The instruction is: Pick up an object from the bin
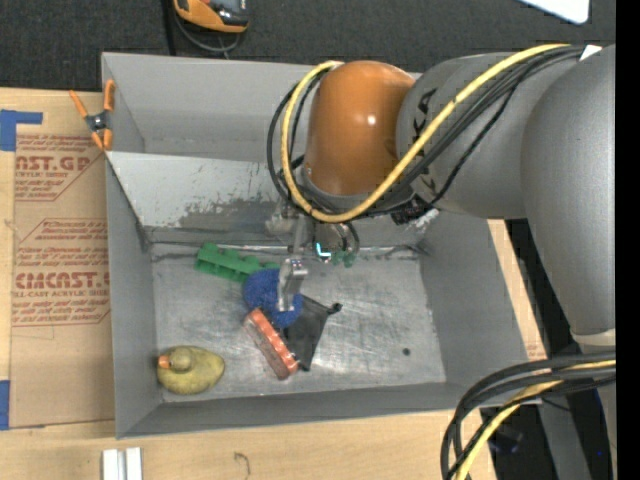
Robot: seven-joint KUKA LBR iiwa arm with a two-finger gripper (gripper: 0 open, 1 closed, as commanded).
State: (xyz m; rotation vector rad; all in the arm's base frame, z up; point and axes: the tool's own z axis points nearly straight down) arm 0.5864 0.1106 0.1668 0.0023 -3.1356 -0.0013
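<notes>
Blue lump [260, 290], rounded and soft-looking, sits near the middle of the bin [130, 288] floor, and you have the gripper [288, 306] down right at its right-hand edge. You cannot tell whether it is spread or pressed together, since it reads as one slim metal shape. Crowding is on the near side: an orange-red ribbed block [272, 344] lies just beside the blue lump toward the front, with a black angular piece [310, 332] touching that block on the right. A green toy [228, 261] lies just behind the lump, near the foot of the back wall. You have bare floor to the right of the cluster. A yellow duck [188, 370] sits well apart in the front-left corner, close to both walls.
</notes>
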